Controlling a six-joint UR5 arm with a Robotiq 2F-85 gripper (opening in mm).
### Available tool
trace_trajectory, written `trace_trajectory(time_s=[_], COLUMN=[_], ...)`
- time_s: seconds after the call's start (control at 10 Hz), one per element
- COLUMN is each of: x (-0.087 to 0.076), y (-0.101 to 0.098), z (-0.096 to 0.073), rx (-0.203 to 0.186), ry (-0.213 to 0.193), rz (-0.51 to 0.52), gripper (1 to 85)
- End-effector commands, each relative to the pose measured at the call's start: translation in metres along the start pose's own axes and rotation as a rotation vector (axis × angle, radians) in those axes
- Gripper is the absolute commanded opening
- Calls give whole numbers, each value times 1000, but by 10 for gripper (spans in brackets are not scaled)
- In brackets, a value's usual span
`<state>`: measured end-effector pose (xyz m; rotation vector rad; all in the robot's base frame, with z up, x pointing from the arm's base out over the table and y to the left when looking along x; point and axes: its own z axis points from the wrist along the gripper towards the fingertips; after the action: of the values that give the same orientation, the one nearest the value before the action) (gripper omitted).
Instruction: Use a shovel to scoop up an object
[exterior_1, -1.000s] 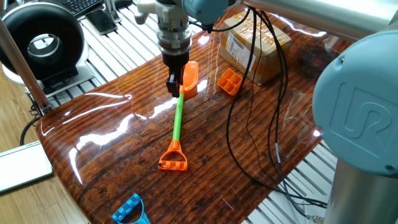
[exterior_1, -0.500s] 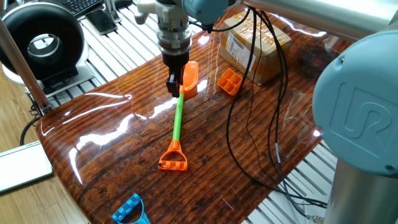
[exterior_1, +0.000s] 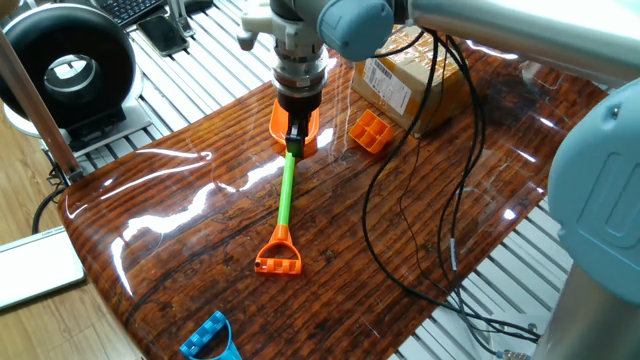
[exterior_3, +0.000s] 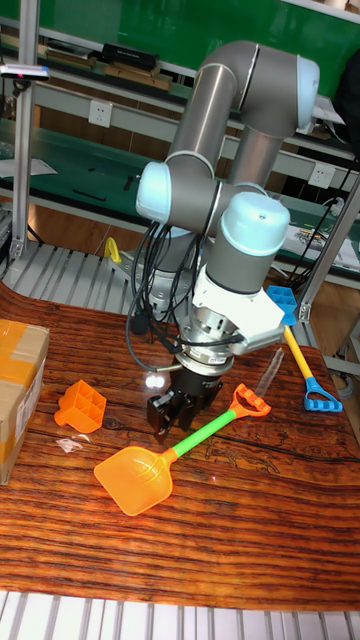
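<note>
The shovel lies flat on the wooden table, with its orange blade (exterior_1: 283, 122) at the far end. Its green shaft (exterior_1: 286, 190) runs toward me to the orange D-shaped loop (exterior_1: 278, 256). My gripper (exterior_1: 296, 136) hangs low over the neck where shaft meets blade, open, fingers pointing down on either side of the shaft. In the tall fixed view the gripper (exterior_3: 181, 414) stands just behind the shaft (exterior_3: 203, 432), with the blade (exterior_3: 135, 481) in front. The object, a small orange gridded block (exterior_1: 369, 131), sits right of the blade, apart from it. It appears again in the tall fixed view (exterior_3: 81, 406).
A brown cardboard box (exterior_1: 412, 72) stands behind the block. A small blue toy (exterior_1: 210, 338) lies at the table's near edge. Black cables (exterior_1: 405, 230) hang from the arm across the right half. Another toy shovel with a blue handle (exterior_3: 311, 378) lies off to the side.
My gripper has shifted right, from beside the blade's left edge to over the shovel's neck. The shovel and the block have not moved.
</note>
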<state>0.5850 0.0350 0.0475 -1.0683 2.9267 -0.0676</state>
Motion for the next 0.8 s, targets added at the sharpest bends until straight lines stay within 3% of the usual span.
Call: trace_trajectory(time_s=[0.0,0.2,0.4,0.7], x=[-2,7,12,4], y=[11,16,19,29], z=[0,8,10,17], rx=[-34,-21,-32,-38], ry=[-29,-35,-38,-51], rz=[13,22,33,55], gripper=[517,523,527,530])
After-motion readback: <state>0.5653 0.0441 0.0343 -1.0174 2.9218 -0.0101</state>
